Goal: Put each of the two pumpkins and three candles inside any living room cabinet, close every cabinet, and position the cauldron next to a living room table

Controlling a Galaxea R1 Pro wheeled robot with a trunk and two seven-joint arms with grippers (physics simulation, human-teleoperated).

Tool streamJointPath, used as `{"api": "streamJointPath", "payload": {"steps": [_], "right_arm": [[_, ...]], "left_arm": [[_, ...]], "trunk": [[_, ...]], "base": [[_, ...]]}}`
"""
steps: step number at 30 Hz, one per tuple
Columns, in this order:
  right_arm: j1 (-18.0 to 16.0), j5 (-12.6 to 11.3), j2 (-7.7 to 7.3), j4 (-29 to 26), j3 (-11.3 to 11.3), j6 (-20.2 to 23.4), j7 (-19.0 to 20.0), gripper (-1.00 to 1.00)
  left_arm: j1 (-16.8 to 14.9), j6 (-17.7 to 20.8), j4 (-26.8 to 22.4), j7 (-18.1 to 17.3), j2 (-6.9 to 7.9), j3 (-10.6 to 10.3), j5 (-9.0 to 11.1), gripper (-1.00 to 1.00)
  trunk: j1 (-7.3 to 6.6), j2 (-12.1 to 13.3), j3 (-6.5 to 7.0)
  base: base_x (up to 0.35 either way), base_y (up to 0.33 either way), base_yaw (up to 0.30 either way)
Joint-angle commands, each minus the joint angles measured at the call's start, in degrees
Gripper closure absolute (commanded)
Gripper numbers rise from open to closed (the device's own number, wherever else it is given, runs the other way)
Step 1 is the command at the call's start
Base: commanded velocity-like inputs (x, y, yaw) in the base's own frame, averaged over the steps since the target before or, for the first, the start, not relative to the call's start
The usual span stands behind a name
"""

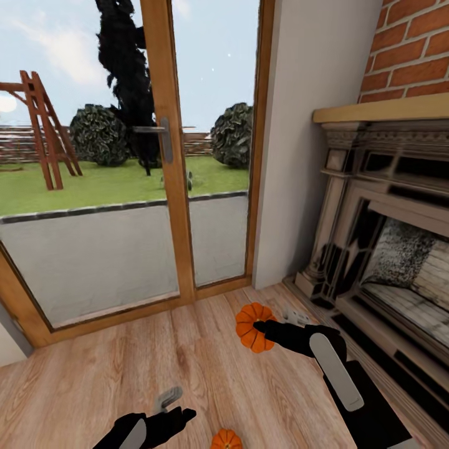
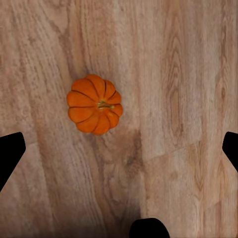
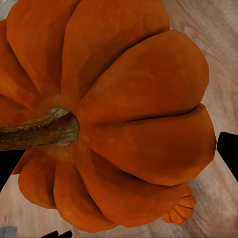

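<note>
1. The right arm is seen in the head view reaching forward and to the left over the wooden floor (image 1: 125, 374), with the right gripper (image 1: 262, 327) at the near pumpkin (image 1: 252, 327) that is raised in front of the fireplace (image 1: 386, 249).
2. In the right wrist view this pumpkin (image 3: 114, 114) is shown very close, stem sideways, with the dark fingertips (image 3: 228, 151) at either edge of the picture; the fingers appear to be closed on it.
3. A second, smaller-looking pumpkin (image 3: 179, 210) is seen beyond it on the floor.
4. The left arm is held low at the bottom of the head view, its left gripper (image 1: 174, 415) pointed toward the second pumpkin (image 1: 226, 439), which lies on the floor just beside it.
5. In the left wrist view that pumpkin (image 2: 94, 104) is shown upright on the planks, apart from the fingertips (image 2: 10, 151), which are spread wide and hold nothing.
6. A glazed door (image 1: 165, 143) with a wooden frame is seen behind, with a garden beyond it.
</note>
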Motion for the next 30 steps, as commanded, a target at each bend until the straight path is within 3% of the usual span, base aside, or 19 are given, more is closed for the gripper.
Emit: {"api": "streamJointPath", "payload": {"steps": [1,10,13,18,22,30], "right_arm": [[-0.1,-0.6,-0.05,0.0,0.1,0.0,-0.7,1.00],[-0.1,-0.6,0.02,0.5,-0.7,0.8,-0.7,1.00],[-0.1,-0.6,-0.04,2.1,-4.9,1.3,-0.7,1.00],[-0.1,-0.5,0.03,10.6,-8.6,1.2,-0.6,1.00],[-0.1,-0.6,0.24,13.6,-9.1,1.4,-0.5,1.00],[-0.1,-0.7,0.87,13.9,-8.7,1.5,-0.6,1.00]], "left_arm": [[0.0,0.3,-0.1,0.0,0.05,-0.2,0.3,-1.00],[0.0,1.5,-0.3,-0.1,0.08,-0.2,0.4,-1.00],[0.0,2.7,-0.6,-0.3,0.18,-0.2,0.4,-1.00],[-0.2,4.4,-0.8,-0.7,0.54,-0.2,0.4,-1.00],[-0.5,4.7,-0.9,-0.7,0.53,-0.2,0.4,-1.00],[-0.7,4.8,-0.9,-0.8,0.61,-0.2,0.4,-1.00]], "trunk": [[0.22,-0.4,-0.24],[2.19,-4.1,-1.85],[2.85,-5.3,-2.39],[3.95,-7.3,-3.29],[4.83,-8.9,-4.01],[6.59,-12.1,-5.44]], "base": [[0.000,0.000,0.000],[0.000,0.000,0.000],[0.000,0.000,0.000],[0.000,0.000,0.000],[0.000,0.000,0.000],[0.000,0.000,0.000]]}}
